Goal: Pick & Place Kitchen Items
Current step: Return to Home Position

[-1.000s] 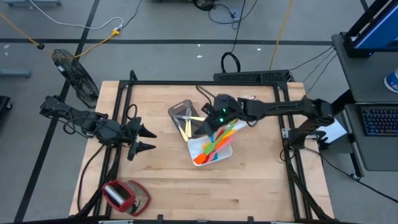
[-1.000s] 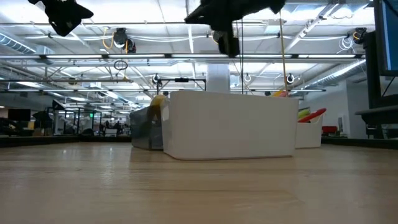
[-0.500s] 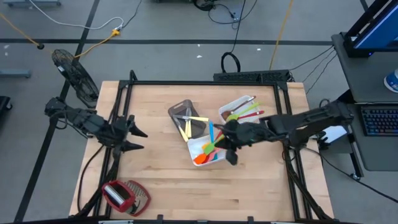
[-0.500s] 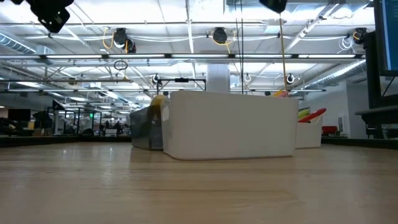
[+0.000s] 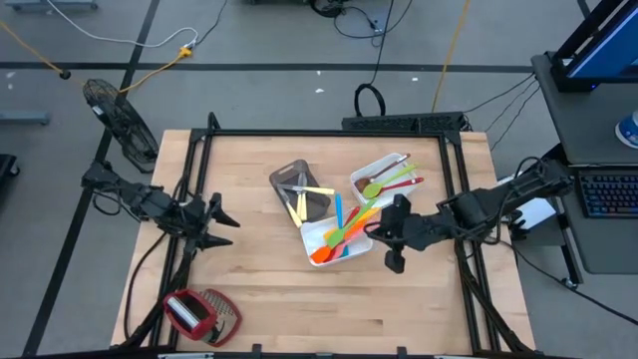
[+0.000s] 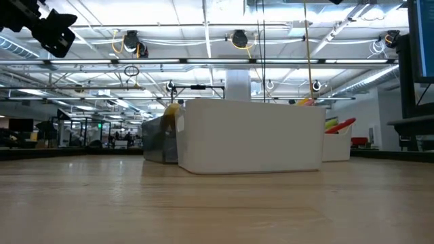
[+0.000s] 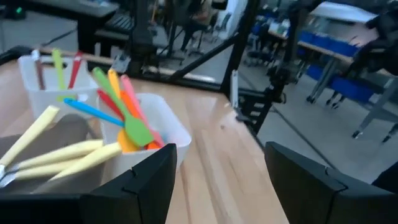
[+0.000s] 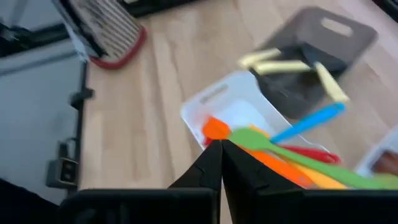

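Three trays stand mid-table. A grey-brown tray [image 5: 302, 187] holds pale-handled cutlery [image 5: 304, 202]. A white tray [image 5: 327, 251] holds orange, green and blue utensils [image 5: 344, 231], their handles leaning over its rim. A second white tray [image 5: 384, 178] at the far right holds green and red spoons. My right gripper [image 5: 383, 232] hangs shut just right of the near white tray [image 8: 236, 102], above the table, holding nothing. My left gripper [image 5: 225, 228] stands open at the table's left edge, pointing level at the trays [image 7: 143, 127].
A red-and-wire-mesh tool [image 5: 199, 313] lies at the near left corner. A black frame [image 5: 329, 133] runs round the table's edges. Bare wood stretches along the near side and between my left gripper and the trays.
My right gripper has left the spot above the trays, gone toward the table's near right, risen a little and rolled, staying shut. My left gripper has drawn back toward the left edge and sunk a little, still open.
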You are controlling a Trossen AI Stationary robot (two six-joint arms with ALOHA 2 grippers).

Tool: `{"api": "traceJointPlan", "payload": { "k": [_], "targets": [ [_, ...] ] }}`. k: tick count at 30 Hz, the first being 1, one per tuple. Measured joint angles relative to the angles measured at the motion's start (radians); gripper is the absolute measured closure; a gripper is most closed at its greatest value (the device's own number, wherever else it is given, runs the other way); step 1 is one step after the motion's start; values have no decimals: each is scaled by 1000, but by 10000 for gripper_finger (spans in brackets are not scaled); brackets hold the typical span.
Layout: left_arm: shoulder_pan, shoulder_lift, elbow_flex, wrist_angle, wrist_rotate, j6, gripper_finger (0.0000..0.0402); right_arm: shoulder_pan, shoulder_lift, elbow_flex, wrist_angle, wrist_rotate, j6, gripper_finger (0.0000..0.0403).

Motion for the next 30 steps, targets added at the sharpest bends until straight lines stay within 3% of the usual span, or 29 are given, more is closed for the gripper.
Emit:
{"api": "traceJointPlan", "payload": {
  "k": [3, 8, 12, 19, 30],
  "targets": [
    [0, 0, -56, 92, 12, 22, 151, 3, -20, -79, 151, -24, -26, 399],
    [10, 0, -121, 169, 16, 16, 151, -34, -73, -326, 519, -186, -63, 399],
    [50, 0, -128, 170, 44, 11, 151, -84, -167, -497, 644, -210, -3, 399],
    [185, -28, -128, 165, 116, 59, 151, -118, -418, -674, 669, -205, -2, 399],
    [412, -193, -128, 52, 252, 69, 151, -117, -754, -896, 653, -205, 32, 399]
  ]
}}
